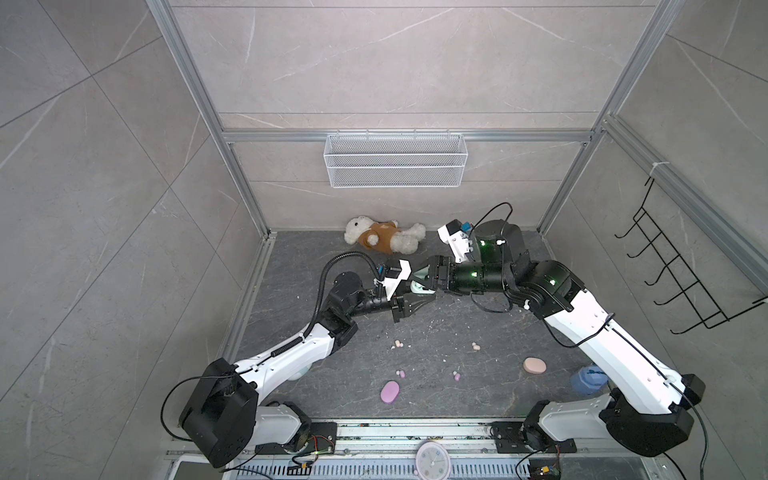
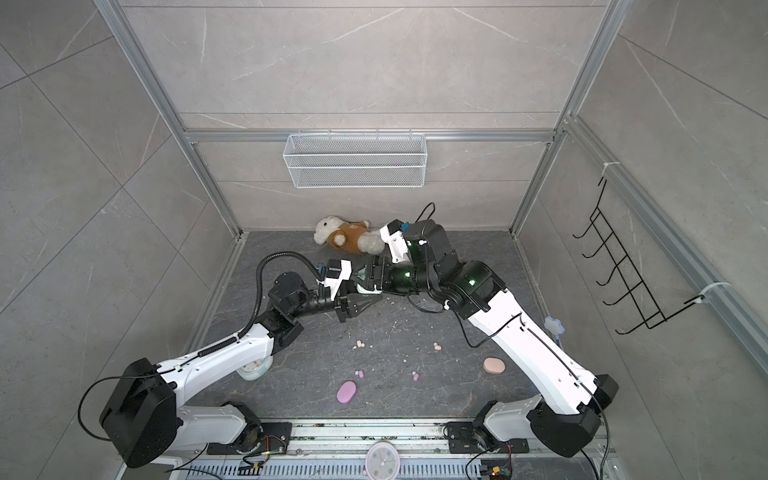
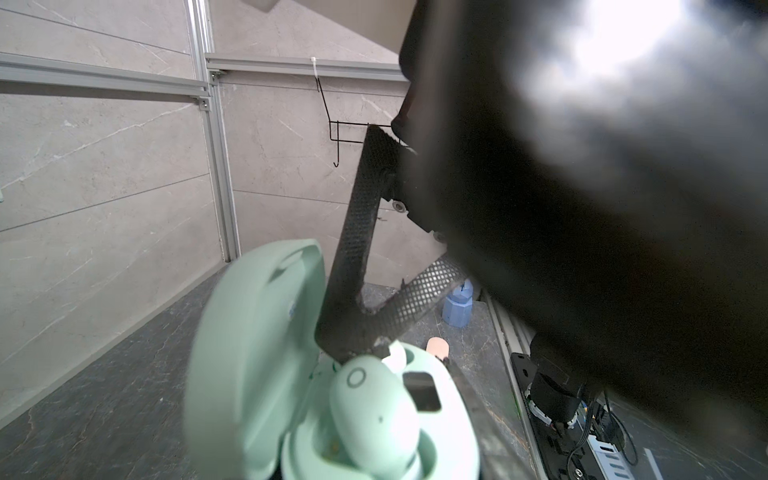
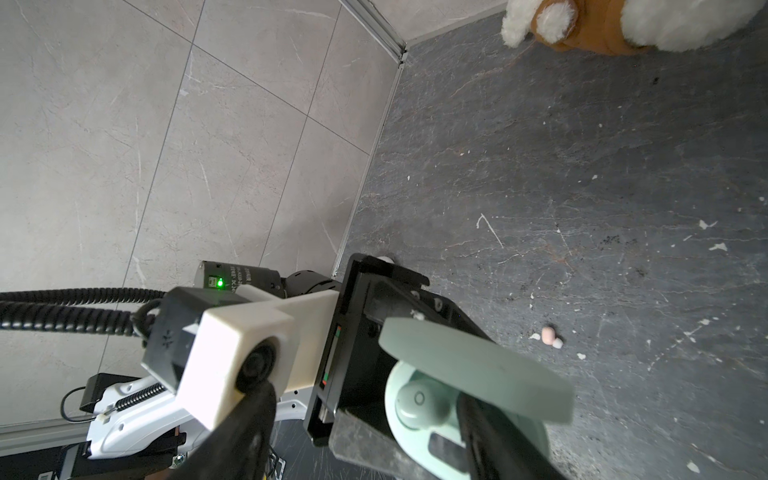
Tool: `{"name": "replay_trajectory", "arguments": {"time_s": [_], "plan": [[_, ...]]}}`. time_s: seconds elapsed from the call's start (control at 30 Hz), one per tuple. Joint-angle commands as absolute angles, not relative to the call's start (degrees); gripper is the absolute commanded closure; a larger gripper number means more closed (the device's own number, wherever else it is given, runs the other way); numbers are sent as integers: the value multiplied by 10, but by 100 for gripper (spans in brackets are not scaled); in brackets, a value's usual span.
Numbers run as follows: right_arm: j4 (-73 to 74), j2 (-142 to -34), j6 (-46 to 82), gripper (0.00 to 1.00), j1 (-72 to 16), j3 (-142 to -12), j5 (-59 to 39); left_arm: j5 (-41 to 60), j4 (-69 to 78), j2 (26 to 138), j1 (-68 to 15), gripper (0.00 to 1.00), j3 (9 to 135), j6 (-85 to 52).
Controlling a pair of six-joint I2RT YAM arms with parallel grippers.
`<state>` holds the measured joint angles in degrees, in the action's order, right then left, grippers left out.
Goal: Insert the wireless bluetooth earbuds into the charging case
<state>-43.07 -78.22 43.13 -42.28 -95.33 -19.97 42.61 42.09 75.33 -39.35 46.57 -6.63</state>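
So our left gripper (image 1: 420,294) is clamped tight on the base of the mint charging case (image 3: 257,332). It's holding the case up off the table (image 1: 457,324) with the lid open and one mint earbud (image 3: 374,399) seated in its well. The right gripper (image 1: 423,278) faces it from the other side, jaws well apart with nothing pinched that we can see, one finger (image 3: 353,249) poking in between lid and base. Our guess is the next move hinges on the second well, just beside the seated bud on the right gripper's side, so that arm's nearer. The peach buds (image 1: 398,343) and lilac buds (image 1: 401,374) lie on the table, well apart from both.
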Motion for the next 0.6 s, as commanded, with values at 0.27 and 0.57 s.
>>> {"name": "replay_trajectory", "arguments": {"time_s": [0.27,0.57], "plan": [[-419,-760,452,29,-421,-940,-216,438,457,735,-396,79,482,-62],[-418,-759,456,28,-421,-941,-227,438,454,736,-396,79,482,-62]]}}
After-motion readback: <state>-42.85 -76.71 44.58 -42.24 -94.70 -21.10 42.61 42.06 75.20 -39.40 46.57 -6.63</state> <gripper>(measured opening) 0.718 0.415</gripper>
